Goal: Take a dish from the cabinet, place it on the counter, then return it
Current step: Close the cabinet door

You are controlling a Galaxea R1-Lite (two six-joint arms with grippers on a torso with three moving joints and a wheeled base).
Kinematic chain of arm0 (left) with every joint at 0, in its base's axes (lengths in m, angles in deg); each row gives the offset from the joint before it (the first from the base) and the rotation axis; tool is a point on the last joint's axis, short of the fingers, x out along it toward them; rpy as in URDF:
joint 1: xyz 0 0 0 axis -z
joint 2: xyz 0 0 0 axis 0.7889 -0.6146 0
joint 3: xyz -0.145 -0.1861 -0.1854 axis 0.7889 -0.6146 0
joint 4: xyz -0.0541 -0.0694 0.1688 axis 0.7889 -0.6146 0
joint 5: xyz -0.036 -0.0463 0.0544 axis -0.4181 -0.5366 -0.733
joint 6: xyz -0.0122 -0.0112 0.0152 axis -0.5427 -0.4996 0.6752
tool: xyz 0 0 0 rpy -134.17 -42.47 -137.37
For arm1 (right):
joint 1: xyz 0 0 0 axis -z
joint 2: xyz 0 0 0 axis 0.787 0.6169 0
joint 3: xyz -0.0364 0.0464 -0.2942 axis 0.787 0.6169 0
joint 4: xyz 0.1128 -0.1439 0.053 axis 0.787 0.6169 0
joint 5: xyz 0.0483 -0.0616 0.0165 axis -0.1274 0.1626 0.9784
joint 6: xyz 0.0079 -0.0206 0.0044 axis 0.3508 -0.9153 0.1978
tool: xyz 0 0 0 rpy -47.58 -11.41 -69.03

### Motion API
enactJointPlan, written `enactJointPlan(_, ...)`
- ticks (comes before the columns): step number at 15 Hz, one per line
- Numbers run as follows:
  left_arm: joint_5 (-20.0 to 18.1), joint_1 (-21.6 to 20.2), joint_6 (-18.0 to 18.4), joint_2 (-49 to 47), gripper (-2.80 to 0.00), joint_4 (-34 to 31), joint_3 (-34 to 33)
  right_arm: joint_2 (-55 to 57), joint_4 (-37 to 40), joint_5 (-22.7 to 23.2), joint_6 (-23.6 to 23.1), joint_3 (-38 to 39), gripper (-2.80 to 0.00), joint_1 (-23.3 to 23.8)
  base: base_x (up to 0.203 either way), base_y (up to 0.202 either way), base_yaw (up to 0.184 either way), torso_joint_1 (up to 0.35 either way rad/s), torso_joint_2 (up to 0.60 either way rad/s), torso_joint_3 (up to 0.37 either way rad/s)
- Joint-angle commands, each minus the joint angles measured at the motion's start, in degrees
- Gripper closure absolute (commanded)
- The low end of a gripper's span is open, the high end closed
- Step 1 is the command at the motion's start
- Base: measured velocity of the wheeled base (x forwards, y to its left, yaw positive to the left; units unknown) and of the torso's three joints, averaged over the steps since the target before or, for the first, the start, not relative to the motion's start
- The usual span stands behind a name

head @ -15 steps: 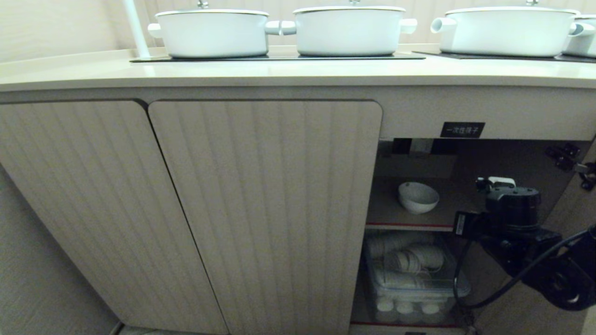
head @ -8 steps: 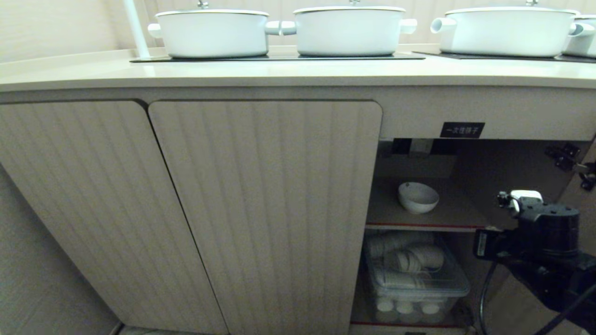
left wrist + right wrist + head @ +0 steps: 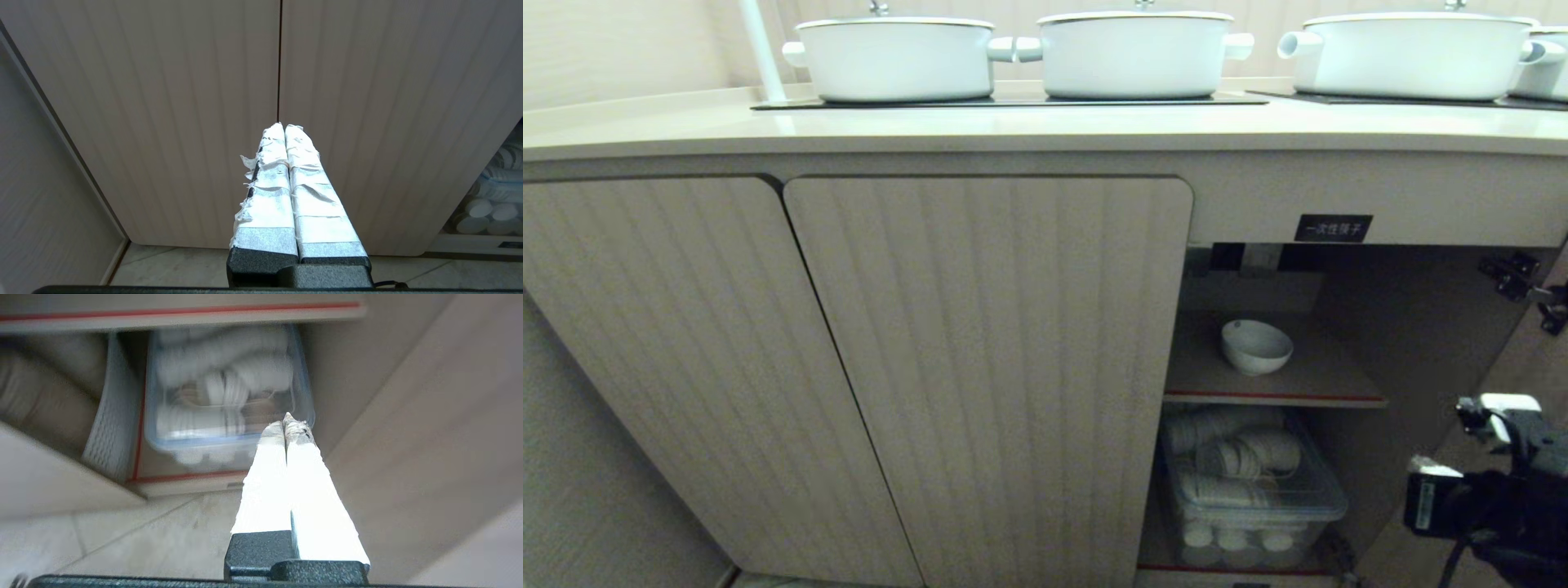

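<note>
The dish, a small white bowl, sits on the inner shelf of the open cabinet, under the black label. My right arm hangs low at the right, outside the opening and well below the dish. In the right wrist view the right gripper is shut and empty, its taped fingers pointing toward the lower compartment. In the left wrist view, my left gripper is parked, shut and empty, before the closed fluted doors. The counter runs above.
Large white lidded pots stand on black glass panels on the counter. A clear plastic box of white lids and cups fills the lower compartment. The open door stands right of the right gripper, its hinges at the upper right.
My right arm has drawn back from the shelf, moving to the right. The dish has stayed on the shelf. The left arm has not moved.
</note>
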Motion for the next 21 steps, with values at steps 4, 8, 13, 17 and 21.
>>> enactJointPlan(4, 0.0, -0.08, -0.03, 0.0, 0.0, 0.02, -0.06, -10.27, 3.76, 1.29, 0.63, 2.08, 0.0, 0.51, 0.0, 0.0, 0.0, 0.0, 0.0, 0.0)
enactJointPlan(8, 0.0, -0.01, -0.03, 0.0, 0.0, 0.02, 0.01, -17.23, 12.62, 5.08, 0.63, 2.09, 0.0, 0.64, 0.0, 0.0, 0.0, 0.0, 0.0, 0.0)
enactJointPlan(13, 0.0, -0.01, -0.03, 0.0, 0.0, 0.02, 0.01, -31.43, 27.39, 8.29, 0.55, 2.09, 0.0, 0.79, 0.0, 0.0, 0.0, 0.0, 0.0, 0.0)
enactJointPlan(17, 0.0, -0.01, -0.03, 0.0, 0.0, 0.02, 0.01, -45.46, 40.0, 10.93, -0.15, 2.09, 0.0, 0.79, 0.0, 0.0, 0.0, 0.0, 0.0, 0.0)
enactJointPlan(21, 0.0, -0.01, -0.03, 0.0, 0.0, 0.02, -0.03, -58.53, 51.76, 12.94, -1.8, 2.09, 0.0, 2.49, 0.0, 0.0, 0.0, 0.0, 0.0, 0.0)
